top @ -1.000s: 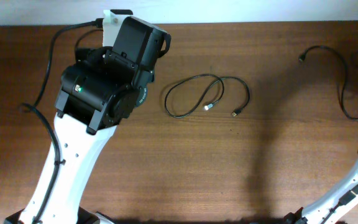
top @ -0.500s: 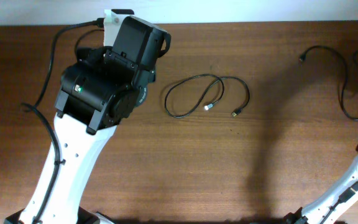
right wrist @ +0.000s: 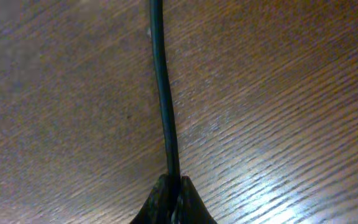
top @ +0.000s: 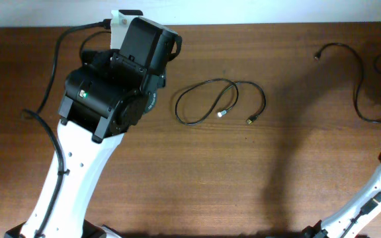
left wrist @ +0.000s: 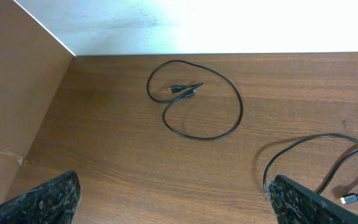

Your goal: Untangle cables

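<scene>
A thin black cable [right wrist: 162,93] runs up the wood from my right gripper [right wrist: 174,186], which is shut on it. From overhead the same cable [top: 339,45] curves along the far right of the table, its plug end pointing left. A second cable [top: 207,82] lies in a loose loop at mid-table; its left end also shows in the left wrist view [left wrist: 319,136]. A third looped cable [left wrist: 241,109] lies near the back wall, hidden under the left arm from overhead. My left gripper [left wrist: 176,205] hangs open above bare wood, touching nothing.
The bulky left arm [top: 111,92] covers the table's left side, with its thick black cord [top: 53,66] trailing beside it. A brown board [left wrist: 17,93] stands at the left edge. The white wall [left wrist: 197,25] borders the back.
My right gripper has shut on the far-right cable. That cable has shifted, its plug end moving up and slightly left. The left arm and the middle cable have not moved.
</scene>
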